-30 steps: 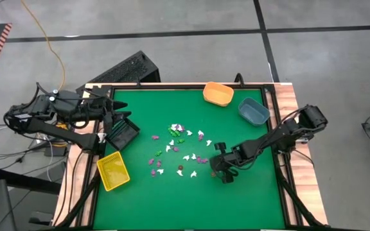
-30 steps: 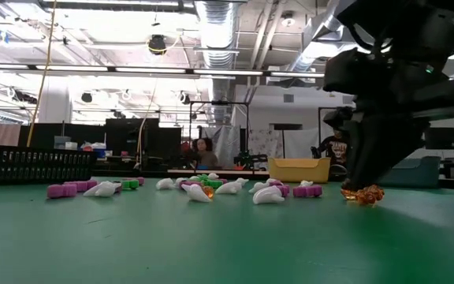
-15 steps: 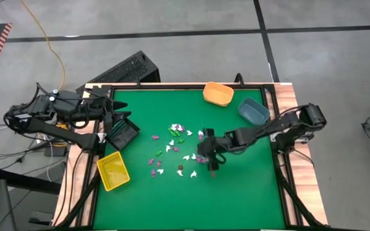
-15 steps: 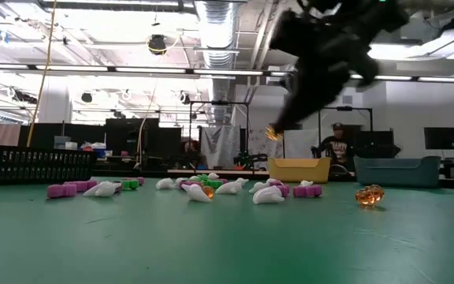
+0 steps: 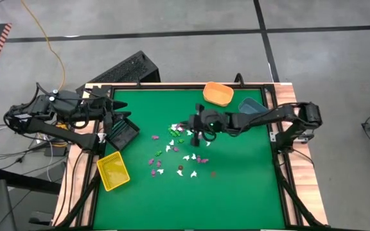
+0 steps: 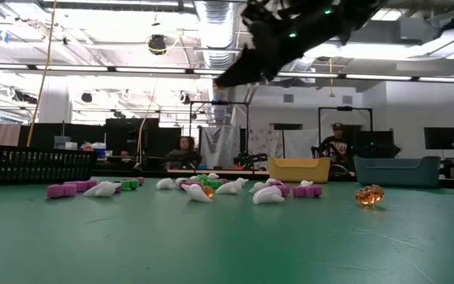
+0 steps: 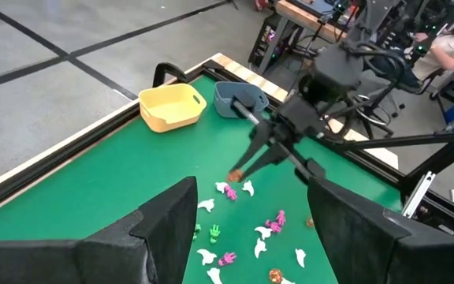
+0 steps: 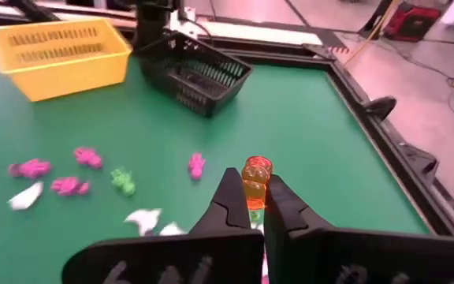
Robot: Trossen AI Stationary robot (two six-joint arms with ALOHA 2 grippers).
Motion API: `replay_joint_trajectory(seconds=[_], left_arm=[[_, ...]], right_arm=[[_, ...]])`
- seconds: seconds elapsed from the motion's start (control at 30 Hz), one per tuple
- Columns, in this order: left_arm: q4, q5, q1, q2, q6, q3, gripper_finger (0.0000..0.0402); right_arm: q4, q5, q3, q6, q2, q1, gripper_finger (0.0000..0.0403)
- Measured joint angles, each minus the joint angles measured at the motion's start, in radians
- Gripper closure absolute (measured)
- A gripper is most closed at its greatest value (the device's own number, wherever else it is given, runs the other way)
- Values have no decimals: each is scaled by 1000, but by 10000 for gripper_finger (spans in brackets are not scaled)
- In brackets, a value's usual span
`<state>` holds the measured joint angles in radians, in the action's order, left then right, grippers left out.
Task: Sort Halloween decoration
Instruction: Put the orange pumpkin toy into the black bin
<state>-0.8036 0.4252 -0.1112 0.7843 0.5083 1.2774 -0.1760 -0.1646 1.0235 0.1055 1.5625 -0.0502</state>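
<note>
Small white, purple and green Halloween decoration pieces (image 5: 178, 151) lie scattered on the green mat at mid-table, also seen in the low view (image 6: 211, 188). My right gripper (image 5: 191, 127) hangs above the far part of that scatter, shut on an orange translucent piece (image 8: 255, 175). Another orange piece (image 6: 369, 195) lies on the mat nearer the right. My left gripper (image 7: 251, 237) stands open at the table's left edge above the black basket (image 5: 122, 133), with nothing between its fingers. My right gripper pinches the orange piece's lower part (image 8: 254, 197) between its two fingertips (image 8: 231, 193); the piece's top sticks out past them. The fingers come from the table's right, slanting down. The piece is lifted clear of the mat (image 7: 235, 173).
An orange bin (image 5: 218, 94) and a blue bin (image 5: 252, 108) stand at the far right. A yellow basket (image 5: 112, 171) sits near the left edge beside the black basket. A raised dark rim (image 5: 275, 128) frames the mat. People sit in the room beyond the table.
My right gripper has risen from the mat's near right and swung toward the far left, over the scatter, tipping from steeply down to nearer level. It carries one orange piece lifted clear; another orange piece has stayed on the mat where the gripper was.
</note>
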Motion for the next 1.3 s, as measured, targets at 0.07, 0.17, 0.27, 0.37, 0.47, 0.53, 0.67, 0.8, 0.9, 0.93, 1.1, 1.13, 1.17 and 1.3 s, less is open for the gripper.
replay_joint_trajectory(seconds=[0.07, 0.17, 0.27, 0.37, 0.47, 0.53, 0.67, 0.8, 0.9, 0.93, 1.1, 1.13, 1.17, 1.3], left_arm=[[0, 0, 0, 0, 0, 0, 170], [1, 0, 0, -7, 0, 0, 170], [2, 1, 0, -19, 0, 0, 170], [2, 7, 0, -33, 0, 1, 170], [2, 14, 0, -47, 0, 1, 170], [2, 28, 0, -51, 0, 1, 170], [2, 34, 0, -60, 0, 1, 170], [1, 34, 0, -65, -6, 1, 170], [5, 34, 0, -66, -26, 1, 170], [5, 35, 0, -66, -27, 1, 170], [5, 34, 0, -65, -27, 1, 170], [5, 34, 0, -65, -27, 1, 170], [5, 35, 0, -65, -27, 1, 170], [5, 35, 0, -65, -27, 1, 170]], right_arm=[[12, 2, 57, 0, 58, 0, 401], [11, 17, 167, 0, 150, 2, 401], [2, 90, 299, 0, 248, 1, 401], [6, 159, 432, 0, 349, -3, 401], [24, 216, 564, 10, 449, -5, 401], [59, 245, 646, 28, 505, -9, 401], [74, 277, 807, 32, 615, -14, 401], [89, 303, 948, 34, 710, -25, 401], [94, 306, 1043, 34, 779, -30, 401], [92, 311, 1074, 34, 805, -32, 401], [137, 341, 1215, 19, 921, -37, 401], [140, 343, 1241, 19, 947, -37, 401], [139, 343, 1265, 18, 967, -37, 401], [143, 343, 1317, 7, 1012, -44, 401]])
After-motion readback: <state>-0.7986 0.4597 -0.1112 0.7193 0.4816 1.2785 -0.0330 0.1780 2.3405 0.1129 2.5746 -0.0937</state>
